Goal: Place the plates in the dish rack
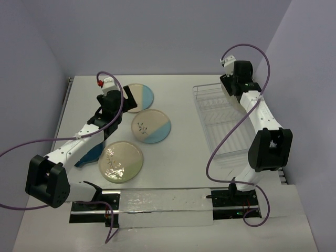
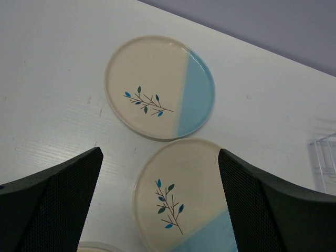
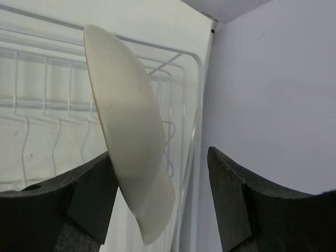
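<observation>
Dish rack (image 1: 220, 121), white wire on a clear tray, stands on the right of the white table (image 1: 184, 173) in the overhead view. The right gripper (image 1: 232, 86) hangs over the rack's far end. On the left, four plates lie flat. The far sprig plate (image 1: 142, 96) is partly hidden by the left gripper (image 1: 111, 107), which hovers above it. The near sprig plate (image 1: 150, 126) is just to that gripper's right, and the green floral plate (image 1: 121, 161) is nearer the arm bases. The dark blue plate (image 1: 86, 157) peeks out from under the left arm (image 1: 68, 149).

Left wrist view: both black fingers (image 2: 52, 205) are spread wide, holding nothing. The two sprig plates lie below them, close together. The nearer one sits between the fingers, and the other lies beyond their tips.

Right wrist view: a plain cream plate (image 3: 131, 136) stands on edge, tilted, with the rack's wires behind it. Its lower edge is against the left finger (image 3: 79, 199). A clear gap separates it from the right finger, so the jaws are parted, not clamped on it.
</observation>
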Controlling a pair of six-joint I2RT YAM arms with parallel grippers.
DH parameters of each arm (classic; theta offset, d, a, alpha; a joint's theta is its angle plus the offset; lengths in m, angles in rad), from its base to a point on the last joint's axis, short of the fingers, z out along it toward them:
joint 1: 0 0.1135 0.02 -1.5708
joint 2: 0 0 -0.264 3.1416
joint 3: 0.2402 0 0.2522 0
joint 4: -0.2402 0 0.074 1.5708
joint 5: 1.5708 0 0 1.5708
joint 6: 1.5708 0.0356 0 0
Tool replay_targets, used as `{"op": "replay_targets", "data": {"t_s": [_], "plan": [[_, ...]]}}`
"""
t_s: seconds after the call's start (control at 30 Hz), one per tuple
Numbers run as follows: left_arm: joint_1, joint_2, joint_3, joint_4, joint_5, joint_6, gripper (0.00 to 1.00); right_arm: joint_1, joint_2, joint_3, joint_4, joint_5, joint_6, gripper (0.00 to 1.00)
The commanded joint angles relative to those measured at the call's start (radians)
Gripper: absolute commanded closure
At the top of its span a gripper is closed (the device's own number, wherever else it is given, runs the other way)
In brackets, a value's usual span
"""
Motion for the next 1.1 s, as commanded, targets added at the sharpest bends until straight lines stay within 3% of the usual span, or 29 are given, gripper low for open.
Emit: {"op": "replay_targets", "data": {"t_s": [0.0,0.1,0.27,0.4,0.5,0.7,0.87,1.07], "plan": [[0.005,0.0,0.051,0.012,0.014,0.024,0.01,0.002,0.009,0.054,0.018,-0.095,0.014,0.28],[0.005,0.007,0.052,0.013,0.016,0.025,0.01,0.002,0.027,0.078,0.031,-0.101,0.037,0.29],[0.005,0.024,0.066,0.013,0.032,0.027,0.01,0.003,0.105,0.18,0.041,-0.072,0.1,0.43],[0.005,0.032,0.067,0.003,0.022,0.024,0.01,0.003,0.127,0.201,0.044,-0.02,0.102,0.65],[0.005,0.029,0.063,0.009,0.024,0.026,0.01,0.003,0.087,0.157,0.051,-0.015,0.086,0.72],[0.005,0.048,0.081,0.007,0.023,0.03,0.01,0.001,-0.026,0.026,0.053,0.002,0.001,0.74],[0.005,0.078,0.109,-0.014,0.009,0.025,0.01,-0.005,-0.125,-0.078,0.052,-0.071,-0.067,0.71],[0.005,0.098,0.124,-0.015,0.001,0.009,0.01,-0.049,-0.096,-0.054,0.044,-0.003,0.016,0.67]]}}
